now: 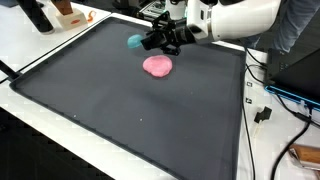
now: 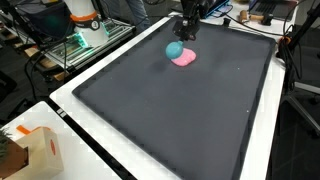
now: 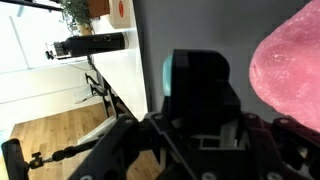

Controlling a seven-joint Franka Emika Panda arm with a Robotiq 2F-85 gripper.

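Gripper [image 1: 160, 42] over black mat [image 1: 120, 110], holding teal ball [image 1: 134, 41], pink lump [image 1: 158, 66] beside

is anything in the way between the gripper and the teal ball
A black handle is. The gripper holds the teal ball, with a black block-like handle in the gap. The pink blob lies on the mat off to one side.
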